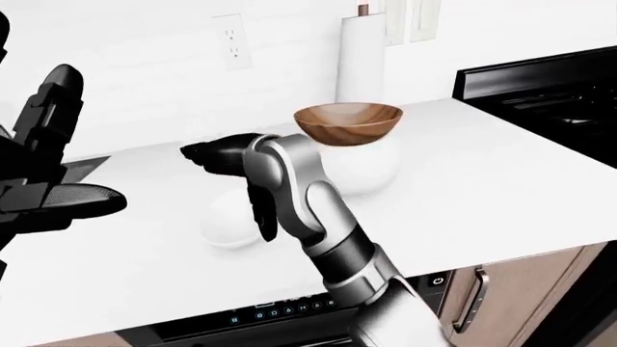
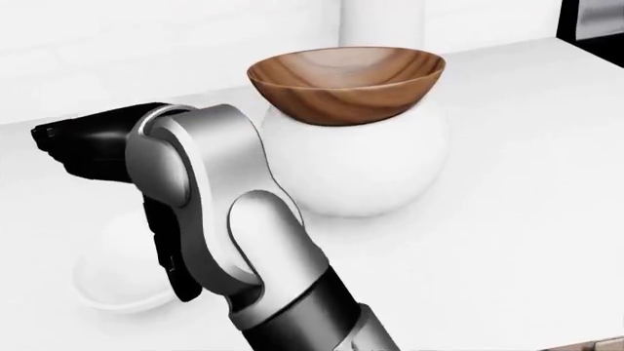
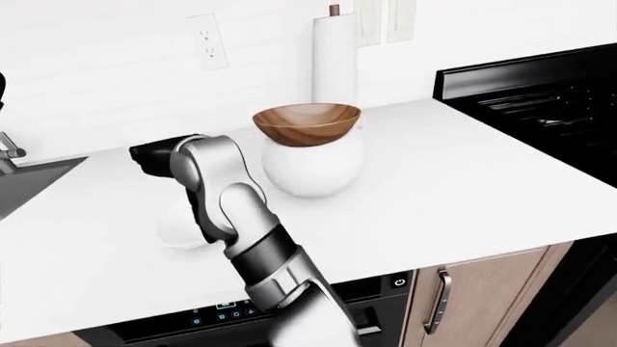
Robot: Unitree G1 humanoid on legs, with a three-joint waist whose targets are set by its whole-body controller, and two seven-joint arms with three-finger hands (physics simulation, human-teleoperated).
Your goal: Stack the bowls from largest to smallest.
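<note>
Wooden bowl (image 2: 347, 84) sits upright on top of the large white bowl (image 2: 361, 172), which appears to stand upright, opening up, at the middle of the white surface (image 1: 501, 188). The wooden bowl rests in the opening of the white one. A small white bowl (image 2: 112, 274) lies to the near left of that pair, apart from it and partly hidden by the right arm (image 2: 229, 241).

The right hand (image 1: 260, 213) reaches its fingers left over the far side of the small white bowl, thumb down at the bowl's right edge. Whether its fingers are spread or closed cannot be determined; they read as one dark shape, and no grip on the bowl is visible. The left hand (image 1: 43, 173) is raised at the far left of the left-eye view, fingers spread and holding nothing.

Handling assessment: all three bowls look rigid. The white ones appear glazed, therefore smooth, likely slippery and prone to chipping; the wooden one is probably lighter and offers more friction. Recommended hold is at the rim, one finger inside and the others outside.
</note>
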